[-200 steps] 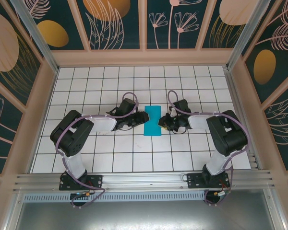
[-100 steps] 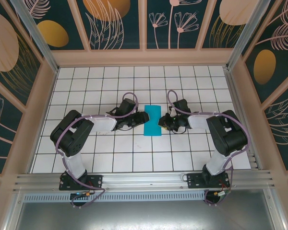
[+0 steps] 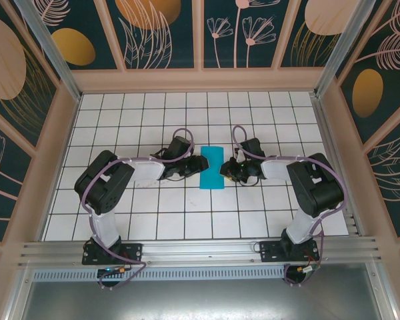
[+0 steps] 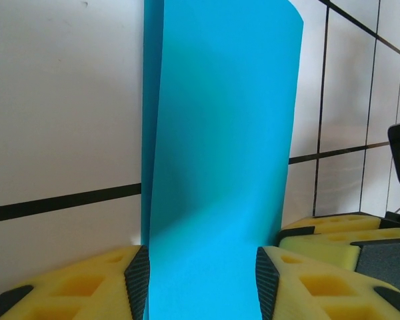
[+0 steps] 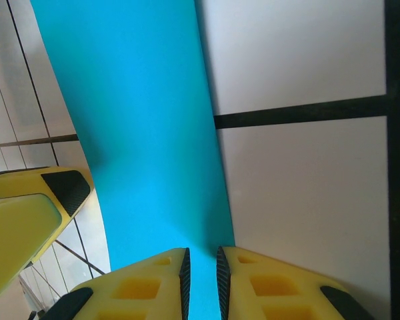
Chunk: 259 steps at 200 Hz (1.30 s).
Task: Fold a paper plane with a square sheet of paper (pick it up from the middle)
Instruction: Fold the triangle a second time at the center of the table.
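The square sheet of paper (image 3: 211,168) lies as a teal-blue upright rectangle on the white tiles mid-table, doubled over, with a second layer along one long edge (image 4: 151,133). No dart shape is seen. My left gripper (image 3: 197,165) sits low at its left edge. In the left wrist view that gripper (image 4: 202,283) is open, its pads wide apart with the paper (image 4: 220,147) running between them. My right gripper (image 3: 224,171) is at the right edge. Its pads (image 5: 203,280) stand a narrow gap apart over the paper (image 5: 140,120), near its long edge.
Wooden walls with floral panels enclose the tiled table (image 3: 120,120). An aluminium rail (image 3: 200,250) runs along the near edge by the arm bases. Each gripper's yellow finger shows in the other's wrist view: right finger (image 4: 333,233), left finger (image 5: 27,213).
The left arm's elbow has shifted slightly to the right. The paper and the right arm have kept their places.
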Available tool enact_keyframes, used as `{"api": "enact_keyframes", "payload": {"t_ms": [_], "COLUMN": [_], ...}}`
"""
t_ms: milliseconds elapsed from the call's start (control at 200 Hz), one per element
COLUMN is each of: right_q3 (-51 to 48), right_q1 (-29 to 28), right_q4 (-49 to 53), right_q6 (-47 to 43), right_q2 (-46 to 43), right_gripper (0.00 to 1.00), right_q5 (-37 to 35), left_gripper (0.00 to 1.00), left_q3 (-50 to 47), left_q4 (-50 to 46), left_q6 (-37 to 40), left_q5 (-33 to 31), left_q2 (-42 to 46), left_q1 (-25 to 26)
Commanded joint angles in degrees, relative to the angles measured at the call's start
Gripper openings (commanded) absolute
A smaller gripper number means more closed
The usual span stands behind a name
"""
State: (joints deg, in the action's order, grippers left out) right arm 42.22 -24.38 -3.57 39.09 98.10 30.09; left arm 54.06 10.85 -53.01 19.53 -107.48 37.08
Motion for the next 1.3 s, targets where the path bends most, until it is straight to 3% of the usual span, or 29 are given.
{"api": "enact_keyframes", "payload": {"t_ms": [0, 836, 1071, 1181, 1291], "right_q3": [-1.80, -2.36, -2.67, -2.50, -2.64], "right_q1": [-0.14, 0.20, 0.44, 0.53, 0.65], "right_q4": [2.24, 1.20, 0.85, 0.94, 1.30], "right_q6": [-0.79, -0.68, -0.69, -0.74, -0.80], "right_q2": [1.52, 2.61, 2.43, 2.61, 2.51], "right_gripper": [0.24, 0.24, 0.23, 0.23, 0.23], "right_q5": [-2.93, -2.73, -2.66, -2.64, -3.00], "left_gripper": [0.48, 0.41, 0.45, 0.47, 0.50], "left_q3": [1.31, 0.87, -0.12, 0.27, -3.49], "left_q4": [-1.46, 3.10, 4.98, -0.30, 0.18], "left_q6": [1.05, -0.40, -1.45, -1.41, -4.01], "left_q5": [1.13, 3.52, 2.41, -2.02, -2.00], "left_q2": [-1.43, -0.23, 0.64, 2.17, 5.16], "left_q1": [-0.08, 0.28, 0.28, 0.29, 0.39]}}
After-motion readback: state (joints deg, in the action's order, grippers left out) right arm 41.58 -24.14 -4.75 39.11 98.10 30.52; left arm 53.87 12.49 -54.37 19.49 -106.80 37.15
